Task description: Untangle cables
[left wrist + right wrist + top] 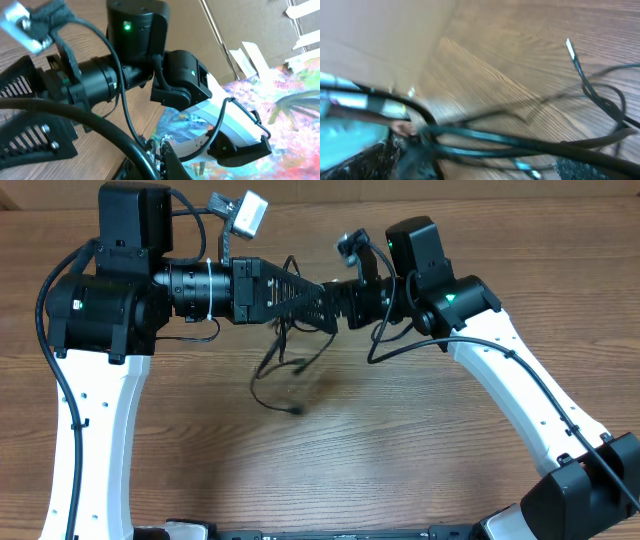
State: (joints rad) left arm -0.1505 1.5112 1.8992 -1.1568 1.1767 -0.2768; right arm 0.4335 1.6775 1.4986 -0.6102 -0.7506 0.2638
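We see both arms meet at the upper centre of the overhead view, above the wood-grain desk (420, 450). The left hand (318, 292) is clenched, and the cables (283, 355) seem to be pinched at its tips. They trail from there toward the lower centre of the frame, ending in a small plug (297, 410). The right hand (332, 308) is released and grasps nothing. In the left wrist view its ribbed black fingers (30, 145) stand wide apart with a cord between them. We judge the free right hand best placed to take a strand just below it. The cords are thin, black, limp and looped, and one carries a silvery-white tip (569, 46). The right wrist view is blurred.
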